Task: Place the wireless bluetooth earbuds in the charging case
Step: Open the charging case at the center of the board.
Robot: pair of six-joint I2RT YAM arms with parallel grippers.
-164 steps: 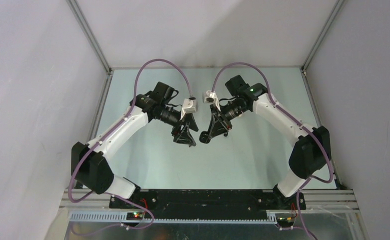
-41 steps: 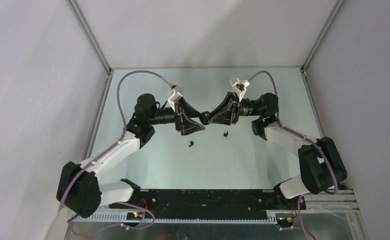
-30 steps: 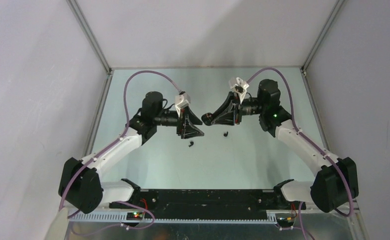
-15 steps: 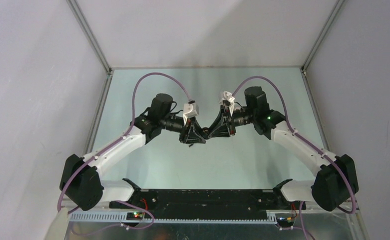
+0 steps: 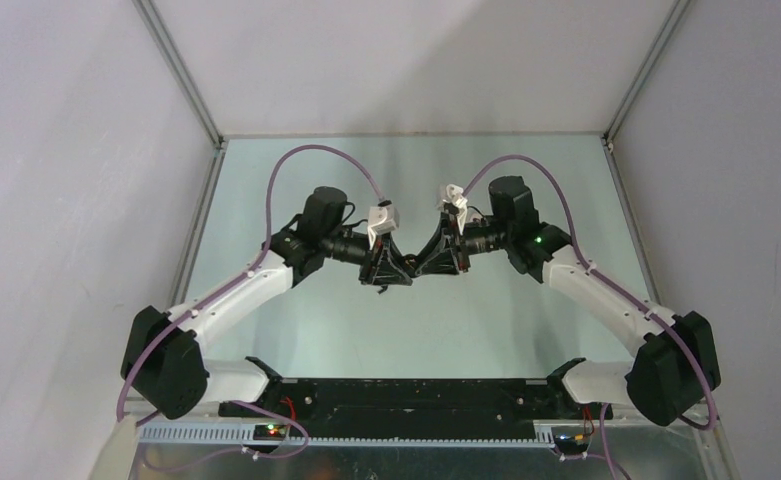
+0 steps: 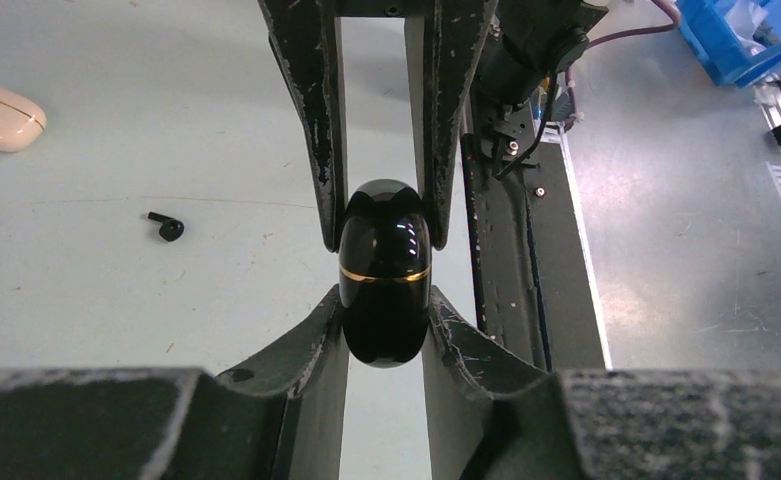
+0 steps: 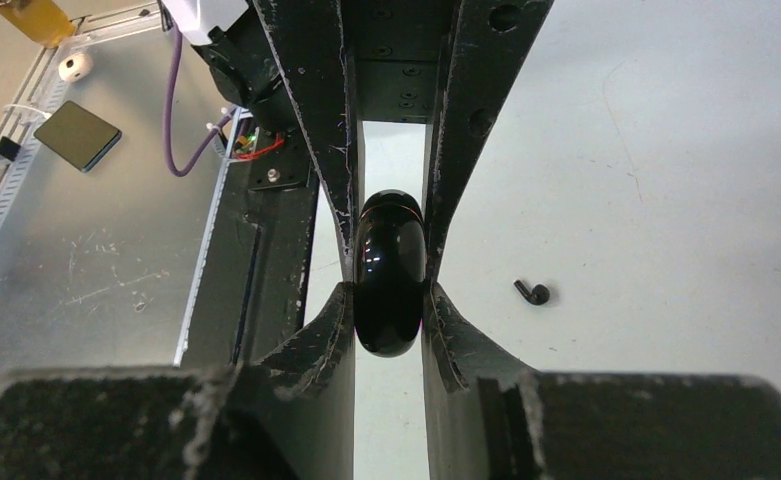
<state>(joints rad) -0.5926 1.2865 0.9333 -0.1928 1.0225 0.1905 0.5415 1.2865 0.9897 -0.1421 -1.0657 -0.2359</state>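
A glossy black charging case (image 6: 384, 272) with a thin gold seam hangs between both grippers above the table's middle, its lid closed. In the left wrist view my left gripper (image 6: 386, 300) is shut on its near end, while the right gripper's fingers (image 6: 318, 130) clamp the far end. From the right wrist view the same case (image 7: 389, 272) sits in my right gripper (image 7: 389, 295), also shut on it. From above, the left gripper (image 5: 396, 274) and right gripper (image 5: 426, 268) meet tip to tip. One black earbud (image 6: 167, 227) lies on the table, seen also as the earbud (image 7: 533, 293).
A cream-white case (image 6: 1, 103) with a small display lies on the table right of the middle, toward the back. The black base rail (image 5: 406, 395) runs along the near edge. Off the table are a blue bin (image 6: 756, 40) and a dark flat slab (image 7: 78, 135).
Both arms kept their tips close together at mid-table. My left gripper then shut on the black case that the right gripper was holding.
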